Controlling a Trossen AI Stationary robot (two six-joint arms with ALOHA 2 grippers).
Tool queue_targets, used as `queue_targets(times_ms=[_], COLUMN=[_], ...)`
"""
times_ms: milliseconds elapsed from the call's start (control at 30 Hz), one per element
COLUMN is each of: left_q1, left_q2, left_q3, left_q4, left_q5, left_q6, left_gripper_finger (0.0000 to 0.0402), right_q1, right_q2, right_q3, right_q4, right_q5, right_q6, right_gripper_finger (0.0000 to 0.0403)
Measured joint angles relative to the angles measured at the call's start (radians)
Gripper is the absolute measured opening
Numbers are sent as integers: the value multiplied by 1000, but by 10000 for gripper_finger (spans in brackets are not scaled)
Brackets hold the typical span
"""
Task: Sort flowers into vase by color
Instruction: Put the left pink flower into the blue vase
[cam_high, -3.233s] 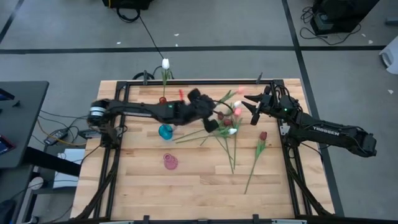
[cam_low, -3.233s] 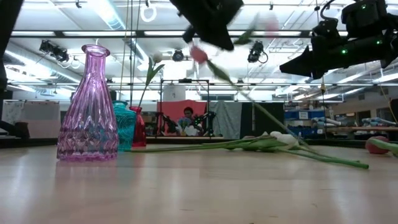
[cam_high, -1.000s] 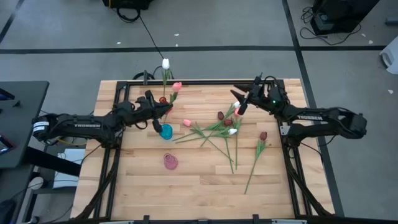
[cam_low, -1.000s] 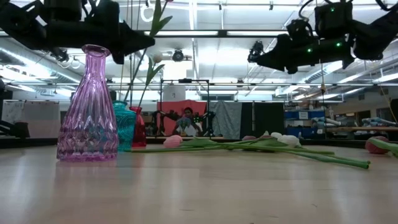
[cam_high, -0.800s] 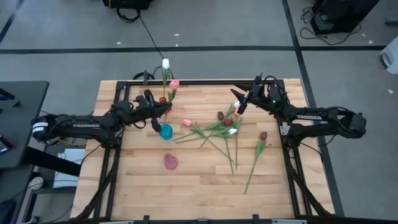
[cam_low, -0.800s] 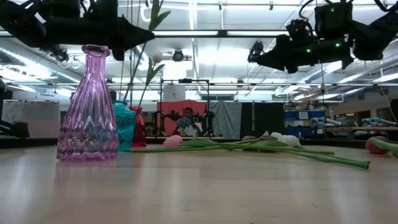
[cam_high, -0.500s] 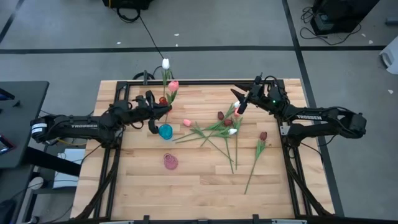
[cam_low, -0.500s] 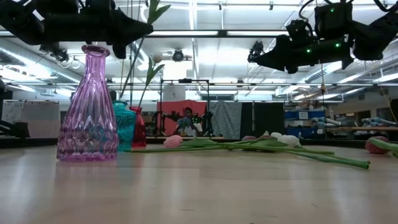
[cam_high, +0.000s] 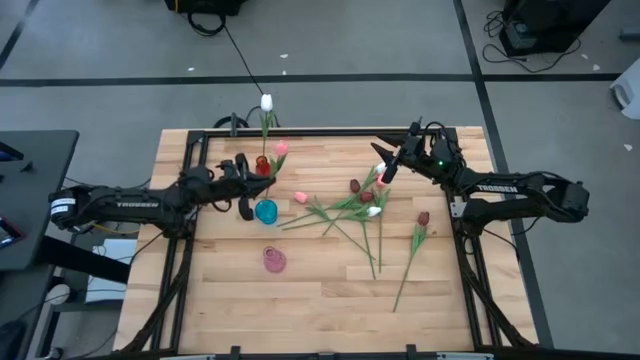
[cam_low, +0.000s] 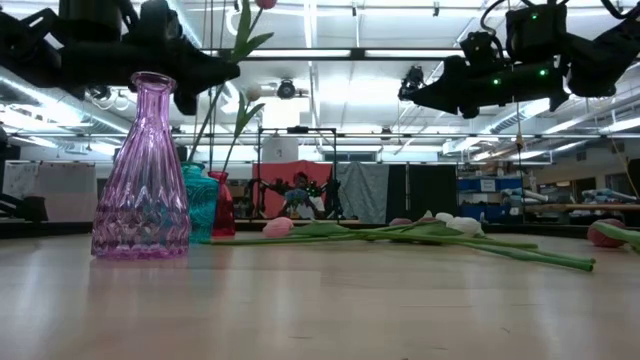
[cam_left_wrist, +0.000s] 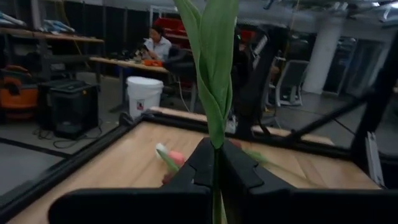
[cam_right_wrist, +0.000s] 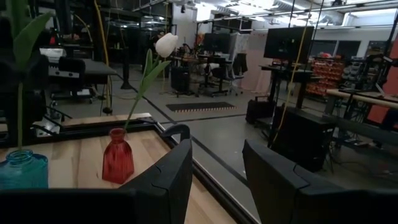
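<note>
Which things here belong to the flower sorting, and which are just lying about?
Part of the job:
- pink tulip held in the left gripper, fingers shut on its stem
- loose tulips on the table
- red vase with white tulip
- blue vase
- pink vase

Just lying about:
- cables beside the table
- right gripper, waiting open

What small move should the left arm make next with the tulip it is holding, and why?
Probably ease straight down. The left gripper is shut on the stem of the pink tulip, held upright with its lower end at the mouth of the blue vase; how deep it sits cannot be told. Lowering should seat it before release. The right gripper waits open.
</note>
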Motion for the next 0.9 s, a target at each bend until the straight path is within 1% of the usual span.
queue_targets(times_ms=[133,367,500,567,667,800,900], left_q1=[0,0,0,0,0,0,0], left_q2=[0,0,0,0,0,-1,-13], left_q3=[-34,-77,-77,-77,-77,-75,-41], left_q4=[-3,-16,-53,-78,-112,-176,-287], left_q5=[32,33,32,28,-1,-3,2], left_q6=[33,54,54,54,54,54,48], left_gripper_finger=[20,22,29,45,81,125,143], right_q1=[0,1,1,1,1,1,1], right_q2=[0,0,0,0,0,0,0], right_q3=[0,0,0,0,0,0,0], right_q4=[0,0,7,8,10,8,-1], right_q5=[0,-1,-4,-12,-28,-30,-30], right_q6=[0,0,0,1,3,15,15], right_gripper_finger=[155,155,155,155,155,155,155])
